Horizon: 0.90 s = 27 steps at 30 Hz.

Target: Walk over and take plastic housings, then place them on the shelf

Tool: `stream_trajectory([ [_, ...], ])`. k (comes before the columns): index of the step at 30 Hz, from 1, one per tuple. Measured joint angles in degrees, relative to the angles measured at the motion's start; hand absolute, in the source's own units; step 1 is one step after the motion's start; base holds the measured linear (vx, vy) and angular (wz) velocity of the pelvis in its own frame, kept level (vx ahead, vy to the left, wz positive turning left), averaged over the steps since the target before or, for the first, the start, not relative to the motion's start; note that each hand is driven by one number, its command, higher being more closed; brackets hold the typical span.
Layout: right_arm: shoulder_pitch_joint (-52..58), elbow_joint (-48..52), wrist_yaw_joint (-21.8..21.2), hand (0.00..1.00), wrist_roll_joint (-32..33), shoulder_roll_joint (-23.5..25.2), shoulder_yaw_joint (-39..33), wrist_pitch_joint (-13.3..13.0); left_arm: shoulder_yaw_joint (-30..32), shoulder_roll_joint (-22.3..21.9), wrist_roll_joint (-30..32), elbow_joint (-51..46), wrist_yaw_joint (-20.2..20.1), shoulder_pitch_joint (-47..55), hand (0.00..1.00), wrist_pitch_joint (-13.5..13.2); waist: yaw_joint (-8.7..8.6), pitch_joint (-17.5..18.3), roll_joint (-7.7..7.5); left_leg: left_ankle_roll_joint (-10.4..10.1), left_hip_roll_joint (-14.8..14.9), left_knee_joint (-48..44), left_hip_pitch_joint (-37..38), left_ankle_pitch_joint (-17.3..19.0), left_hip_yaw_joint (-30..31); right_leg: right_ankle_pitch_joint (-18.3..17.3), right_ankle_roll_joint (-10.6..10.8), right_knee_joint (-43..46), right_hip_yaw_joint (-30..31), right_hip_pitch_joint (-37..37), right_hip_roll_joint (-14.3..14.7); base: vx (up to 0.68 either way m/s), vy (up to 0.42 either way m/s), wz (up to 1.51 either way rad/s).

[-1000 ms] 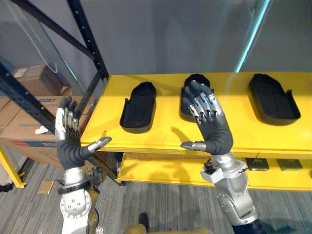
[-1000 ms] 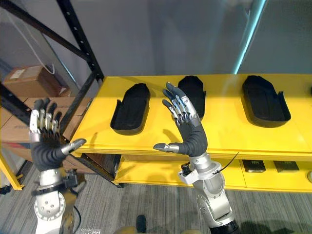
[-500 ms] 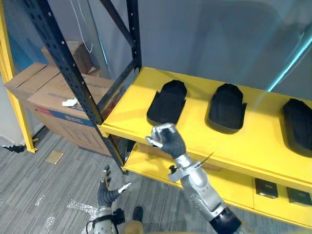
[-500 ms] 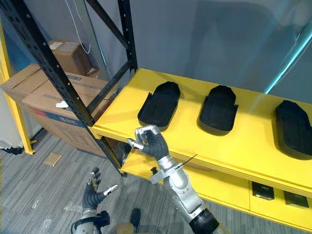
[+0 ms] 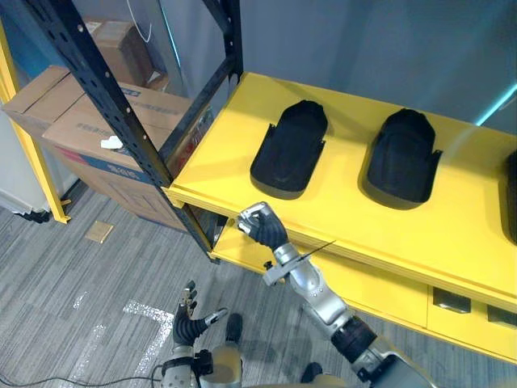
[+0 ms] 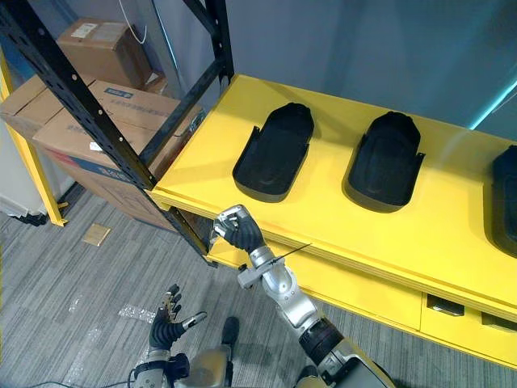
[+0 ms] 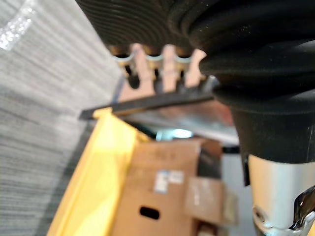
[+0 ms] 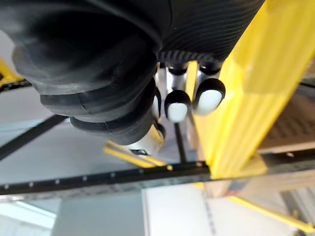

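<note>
On the yellow shelf point(image 5: 234, 145) the housings point(image 5: 291, 149) look light, stiff, slick; I'd grip side rims, my right hand point(image 5: 260, 226) curled empty, left hand point(image 5: 192, 325) spread.

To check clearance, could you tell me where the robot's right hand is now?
In the eye views the right hand is by the front edge of the yellow shelf, just before the leftmost black housing.

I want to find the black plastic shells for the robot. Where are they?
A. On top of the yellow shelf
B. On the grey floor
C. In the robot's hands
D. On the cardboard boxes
A: the black housings lie side by side on the yellow shelf.
</note>
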<state>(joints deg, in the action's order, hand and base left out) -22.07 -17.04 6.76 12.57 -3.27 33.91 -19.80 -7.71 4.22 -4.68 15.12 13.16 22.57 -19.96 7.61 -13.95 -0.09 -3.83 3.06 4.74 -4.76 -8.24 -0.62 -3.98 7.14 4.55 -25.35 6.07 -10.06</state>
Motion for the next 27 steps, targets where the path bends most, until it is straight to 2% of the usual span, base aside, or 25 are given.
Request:
stream_trajectory([
  [5,-1.21,-0.09,2.08,1.00,-0.55,0.66,0.05,0.48,-1.70,-0.20,-0.08,2.15,-0.38,-0.12,0.00,0.02,0.04,-1.24,2.09,-0.01,0.27,0.27,0.87,0.65,-0.07,-0.09,-0.05,0.17,0.13,1.00,0.17,-0.04,-0.010,-0.03],
  [13,-2.64,-5.14,2.21,1.00,-2.80,0.80,-0.45,4.98,-1.54,-0.18,-1.76,4.51,-0.25,-0.12,0.00,0.05,0.11,-1.35,2.28,-0.02,0.50,0.23,0.88,0.25,0.10,-0.18,-0.12,0.16,-0.14,0.96,0.60,-0.02,-0.012,0.01],
  [18,-4.31,-8.09,3.40,1.00,-4.26,0.88,-3.19,5.02,-1.56,-0.20,-1.76,4.49,0.23,-0.15,0.00,0.02,0.98,-1.45,2.47,-0.20,0.33,0.01,0.88,0.03,0.27,-0.22,-0.17,0.19,-0.46,1.11,0.42,0.00,-0.004,0.02],
  [22,-8.68,-10.65,5.16,1.00,-4.53,1.03,-5.25,4.96,-1.53,-0.22,-1.78,4.48,0.26,-0.66,0.00,0.02,0.96,-3.85,3.88,-0.06,0.33,0.26,1.00,0.44,0.21,-0.34,-0.13,0.79,-0.75,1.42,0.14,-0.06,0.000,0.03],
  [27,-11.28,-11.99,7.20,1.00,-5.64,1.03,-8.93,4.68,-1.54,-0.21,-2.17,4.49,0.46,-0.74,0.00,0.02,1.08,-5.44,3.75,0.11,0.13,0.01,0.79,-0.49,0.14,-0.73,-0.15,1.75,-1.34,0.97,-0.32,0.00,-0.005,0.07],
])
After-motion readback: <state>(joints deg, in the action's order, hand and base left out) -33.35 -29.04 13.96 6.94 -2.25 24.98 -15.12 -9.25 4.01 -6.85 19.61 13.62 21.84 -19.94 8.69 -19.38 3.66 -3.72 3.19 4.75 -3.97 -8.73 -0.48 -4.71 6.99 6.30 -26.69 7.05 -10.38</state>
